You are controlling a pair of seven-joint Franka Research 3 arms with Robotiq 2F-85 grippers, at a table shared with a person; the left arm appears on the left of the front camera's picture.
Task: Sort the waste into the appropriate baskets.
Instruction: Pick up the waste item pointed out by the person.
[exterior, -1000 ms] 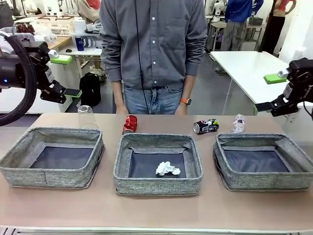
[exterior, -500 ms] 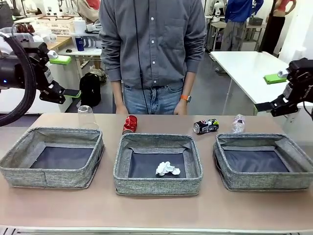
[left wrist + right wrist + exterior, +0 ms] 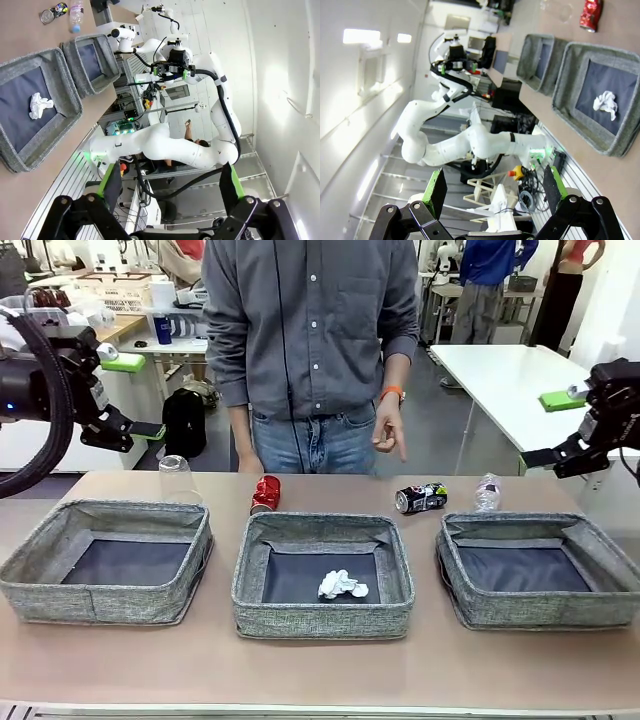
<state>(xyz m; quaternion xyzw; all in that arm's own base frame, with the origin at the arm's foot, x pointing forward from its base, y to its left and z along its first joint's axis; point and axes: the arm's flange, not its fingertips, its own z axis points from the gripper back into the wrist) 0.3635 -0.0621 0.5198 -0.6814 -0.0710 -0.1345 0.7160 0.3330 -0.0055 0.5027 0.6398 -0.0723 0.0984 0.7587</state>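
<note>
both tools hang with their jaws spread wide and nothing between them, the left tool (image 3: 138, 396) raised off the left end of the surface (image 3: 320, 670) and the right tool (image 3: 552, 428) off its right end, each well apart from the waste. as we judge it, the sorting has barely begun. one piece is in place: the crumpled white paper ball (image 3: 343, 586) lies on the dark bottom of the middle basket (image 3: 322, 618). the left basket (image 3: 100, 602) and the right basket (image 3: 545, 612) hold nothing that we can see. four pieces wait along the far edge of the surface, behind the baskets: the clear cup (image 3: 175, 480) just behind the left basket, the red can (image 3: 266, 494) at the far left corner of the middle basket, the crushed dark can (image 3: 421, 498) lying on its side between the middle and right baskets, and the clear bottle (image 3: 487, 492) just behind the right basket. across the surface a person stands with one hand (image 3: 388, 432) lifted, a finger pointing downward above the crushed dark can, touching nothing. as for writing, the dark can carries coloured print and the red can a pale mark, but both are too small for us to read. the baskets show no labels.
</note>
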